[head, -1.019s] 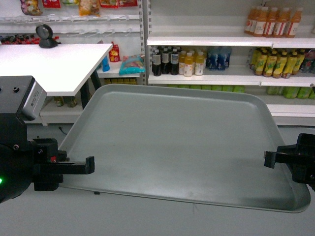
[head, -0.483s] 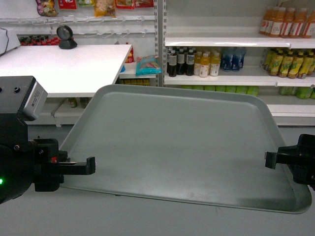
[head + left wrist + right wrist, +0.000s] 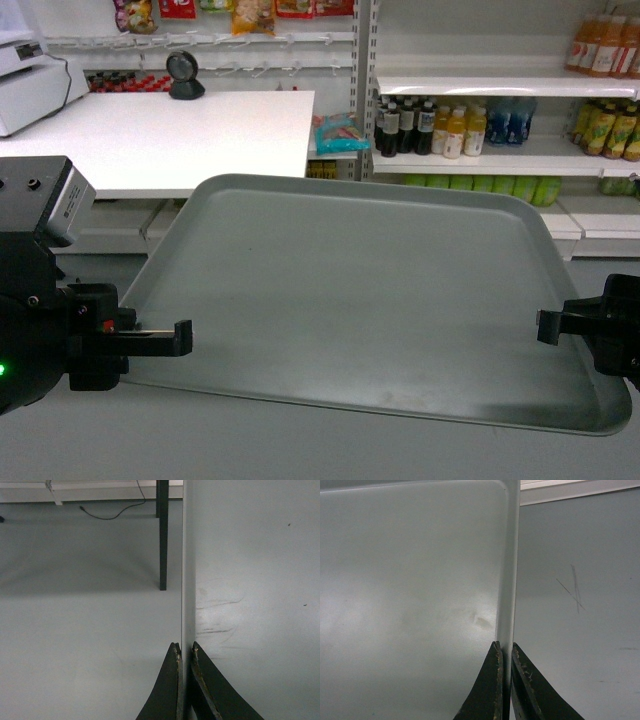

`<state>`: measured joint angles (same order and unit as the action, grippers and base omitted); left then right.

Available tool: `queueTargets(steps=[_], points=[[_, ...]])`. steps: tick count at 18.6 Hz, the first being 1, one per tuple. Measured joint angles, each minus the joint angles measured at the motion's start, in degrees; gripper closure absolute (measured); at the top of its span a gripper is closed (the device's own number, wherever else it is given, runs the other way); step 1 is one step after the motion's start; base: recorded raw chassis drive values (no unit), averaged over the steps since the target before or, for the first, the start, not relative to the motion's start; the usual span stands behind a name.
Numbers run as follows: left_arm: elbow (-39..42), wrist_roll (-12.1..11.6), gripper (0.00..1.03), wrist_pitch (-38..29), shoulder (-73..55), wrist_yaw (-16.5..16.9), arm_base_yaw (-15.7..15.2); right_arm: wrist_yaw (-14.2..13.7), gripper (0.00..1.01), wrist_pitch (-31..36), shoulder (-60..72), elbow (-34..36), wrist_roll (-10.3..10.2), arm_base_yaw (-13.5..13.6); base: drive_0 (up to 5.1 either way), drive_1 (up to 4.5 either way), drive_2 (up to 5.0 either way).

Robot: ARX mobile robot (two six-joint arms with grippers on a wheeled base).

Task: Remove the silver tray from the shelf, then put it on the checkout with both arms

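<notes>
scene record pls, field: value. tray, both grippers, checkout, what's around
silver tray: held off any surface, empty, roughly level
left gripper: jaws pinched on the tray's left rim
right gripper: jaws pinched on the tray's right rim
checkout: white top, ahead on the left, beyond the tray
on checkout: black scanner, white scale
shelf: ahead on the right, stocked with drink bottles
task state: tray off shelf, not yet on checkout

head view looks forward-down over silver tray [image 3: 370, 300]; wrist views hug opposite rims.
</notes>
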<state>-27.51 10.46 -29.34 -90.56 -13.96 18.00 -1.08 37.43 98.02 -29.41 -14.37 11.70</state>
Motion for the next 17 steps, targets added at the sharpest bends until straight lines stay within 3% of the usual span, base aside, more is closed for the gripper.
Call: queueTargets(steps=[17], points=[[0.0,0.0,1.00,-0.3,0.0,0.0,0.0,0.0,0.98,0.1,0.0,0.0,0.0,-0.1,-5.0,2.41,2.4]])
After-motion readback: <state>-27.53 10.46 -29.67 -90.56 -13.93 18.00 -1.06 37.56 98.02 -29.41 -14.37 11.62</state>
